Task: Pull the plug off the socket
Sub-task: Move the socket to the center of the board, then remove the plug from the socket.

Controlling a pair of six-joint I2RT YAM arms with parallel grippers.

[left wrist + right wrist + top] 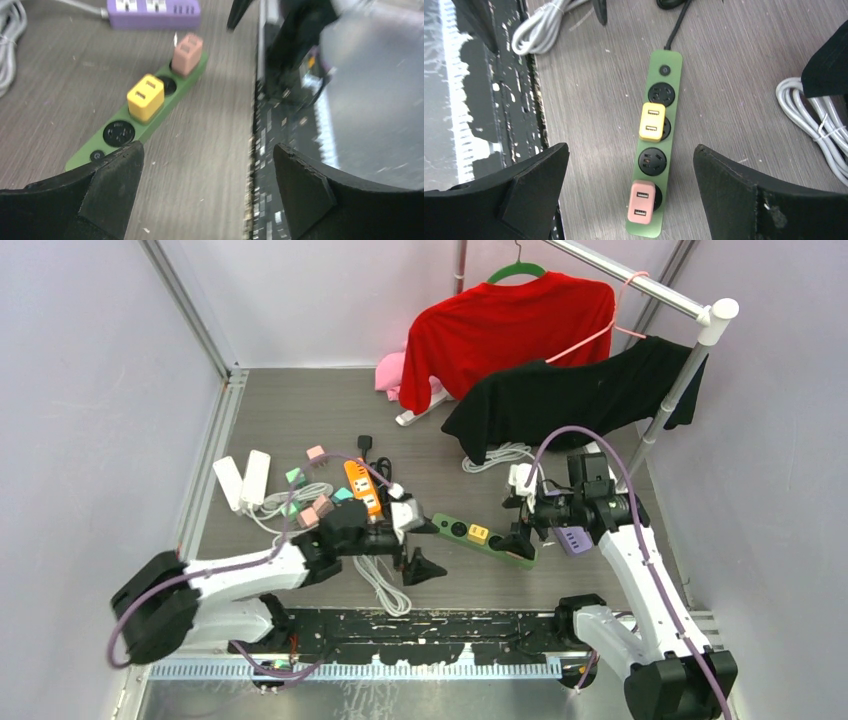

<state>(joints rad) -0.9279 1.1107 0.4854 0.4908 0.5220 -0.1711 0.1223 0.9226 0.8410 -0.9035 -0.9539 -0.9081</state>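
The green power strip (665, 85) lies on the table (734, 60) between the arms, with a yellow adapter (652, 122) and a pink adapter (640, 201) plugged in. The right gripper (630, 150), jaws spread, hangs directly over it (long axis running between the fingers). The left gripper (207, 155), also spread, sits off the switch end.

Bright, even overhead light, soft shadows; motion blur across the left wrist view.

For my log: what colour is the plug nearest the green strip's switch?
The plug is yellow; the right wrist view shows it best.
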